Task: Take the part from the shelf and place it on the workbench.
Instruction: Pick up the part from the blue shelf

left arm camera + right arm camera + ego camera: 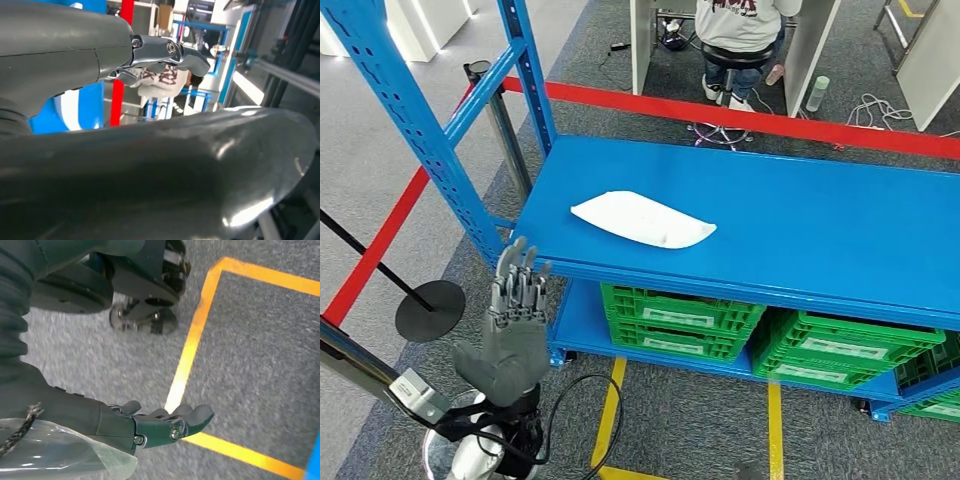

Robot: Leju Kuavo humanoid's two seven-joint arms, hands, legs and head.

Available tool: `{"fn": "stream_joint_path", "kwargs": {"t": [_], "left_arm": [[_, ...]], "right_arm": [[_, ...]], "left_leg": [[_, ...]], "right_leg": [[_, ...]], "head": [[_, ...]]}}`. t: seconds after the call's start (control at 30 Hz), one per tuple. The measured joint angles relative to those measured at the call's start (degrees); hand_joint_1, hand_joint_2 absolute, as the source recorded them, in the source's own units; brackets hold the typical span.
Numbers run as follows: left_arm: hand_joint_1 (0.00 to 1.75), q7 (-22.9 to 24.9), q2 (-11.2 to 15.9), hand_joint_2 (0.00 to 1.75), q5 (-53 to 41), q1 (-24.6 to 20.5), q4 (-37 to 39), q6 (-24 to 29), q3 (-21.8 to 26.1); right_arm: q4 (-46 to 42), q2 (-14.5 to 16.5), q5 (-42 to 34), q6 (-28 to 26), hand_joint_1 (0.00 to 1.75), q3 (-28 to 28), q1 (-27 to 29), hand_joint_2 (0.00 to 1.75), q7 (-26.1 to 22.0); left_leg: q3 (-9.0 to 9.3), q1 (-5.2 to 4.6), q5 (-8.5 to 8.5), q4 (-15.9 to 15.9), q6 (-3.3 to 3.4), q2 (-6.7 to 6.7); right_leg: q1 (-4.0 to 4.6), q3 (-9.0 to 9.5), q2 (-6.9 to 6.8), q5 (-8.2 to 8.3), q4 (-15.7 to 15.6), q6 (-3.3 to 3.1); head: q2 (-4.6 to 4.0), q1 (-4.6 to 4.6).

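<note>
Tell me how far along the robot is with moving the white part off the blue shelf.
Nothing looks done yet: the white part lies flat on the blue shelf, untouched. In hand: the left hand is raised near the shelf's front corner, fingers apart and holding nothing. The right hand hangs over the floor, holding nothing. Left: reach, grasp, carry to the workbench.

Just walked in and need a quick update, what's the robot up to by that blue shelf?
The robot faces the blue shelf, where a white part lies untouched on the upper level. Its left hand is raised in front of the shelf's left end, fingers straight and apart, holding nothing. The right hand hangs low over the grey floor beside a yellow line, also empty. Green crates sit on the lower level. A person sits behind the red barrier.
</note>
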Motion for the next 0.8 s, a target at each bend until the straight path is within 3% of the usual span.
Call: {"fn": "stream_joint_path", "kwargs": {"t": [0.13,0.27,0.4,0.47,0.53,0.57,0.6,0.63,0.7,0.73,0.8], "left_arm": [[0.00,1.30,0.44,0.00,0.33,1.13,0.01,-2.61,0.01],[0.00,3.18,0.52,0.00,1.72,1.79,0.02,-4.39,0.27],[0.00,5.65,0.29,0.00,2.76,2.07,0.01,-4.42,0.59],[0.00,6.48,0.15,0.00,3.28,2.14,0.02,-4.68,0.74],[0.00,6.88,0.16,0.00,4.13,2.24,0.05,-5.80,0.79],[0.00,6.79,0.18,0.00,4.65,2.29,0.07,-6.74,0.79],[0.00,6.58,0.20,0.00,5.16,2.30,0.08,-7.80,0.80],[0.00,6.34,0.21,0.00,5.60,2.31,0.09,-8.79,0.80],[0.00,6.02,0.21,0.00,5.99,2.31,0.08,-9.93,0.80],[0.00,5.94,0.22,0.00,6.05,2.30,0.08,-10.11,0.81],[0.00,5.85,0.25,0.00,6.11,2.30,0.07,-10.27,0.85]], "right_arm": [[-0.02,-0.05,-0.75,0.70,0.00,-1.20,-0.02,1.75,1.74],[-0.02,-0.06,-1.23,0.60,0.00,-2.19,-0.06,0.00,3.64],[-0.04,-0.08,-1.29,-0.85,0.00,-2.86,-0.20,0.00,6.30],[-0.08,-0.10,-0.88,-2.71,0.00,-3.20,-0.24,0.00,8.52],[-0.09,-0.14,-0.32,-4.16,0.00,-3.44,-0.20,0.00,10.53],[-0.09,-0.19,0.03,-4.60,0.00,-3.50,-0.15,0.00,11.29],[-0.09,-0.25,0.38,-4.89,0.00,-3.52,-0.11,0.00,11.92],[-0.09,-0.32,0.68,-5.09,0.00,-3.54,-0.11,0.00,12.42],[-0.08,-0.45,0.88,-5.18,0.00,-3.53,-0.24,0.00,12.92],[-0.08,-0.48,0.88,-5.17,0.00,-3.52,-0.33,0.00,13.03],[-0.08,-0.49,0.88,-5.14,0.00,-3.50,-0.37,0.00,13.19]], "left_leg": [[-0.03,-0.14,-0.13,0.20,0.23,0.00],[-0.19,-0.33,-0.33,0.63,0.71,0.00],[0.15,-0.21,0.35,-0.46,1.90,0.11],[0.39,0.08,0.84,-1.25,2.45,0.22],[0.29,0.03,0.89,-1.33,2.60,0.23],[0.28,-0.01,0.86,-1.31,2.58,0.23],[0.31,-0.01,0.82,-1.28,2.52,0.20],[0.42,0.04,0.72,-1.24,2.37,0.16],[0.67,0.08,0.35,-0.99,1.78,0.07],[0.64,-0.01,0.15,-0.67,1.40,0.04],[0.41,-0.23,-0.02,-0.18,0.78,0.01]], "right_leg": [[-0.18,0.04,-0.03,0.05,-0.05,0.12],[-0.36,0.10,-0.02,0.10,-0.08,0.58],[-0.39,-0.10,-0.06,-0.42,0.20,1.34],[-0.33,-2.39,-0.08,-3.23,4.82,1.32],[-0.27,-6.07,-0.08,-6.56,12.38,1.39],[-0.28,-7.33,-0.08,-7.13,14.86,1.46],[-0.29,-7.56,-0.10,-6.54,15.17,1.51],[-0.34,-6.62,-0.12,-4.87,13.09,1.53],[-0.44,-2.76,-0.15,-1.17,5.33,1.61],[-0.44,-1.13,-0.07,-0.22,2.30,1.45],[-0.26,-0.01,0.13,-0.34,0.40,0.93]], "head": [[0.00,-0.01],[0.01,-0.01],[-0.01,0.07],[-0.01,0.42],[0.00,0.67],[0.01,0.69],[0.01,0.71],[0.01,0.71],[0.01,0.76],[0.01,0.80],[0.01,0.72]]}}
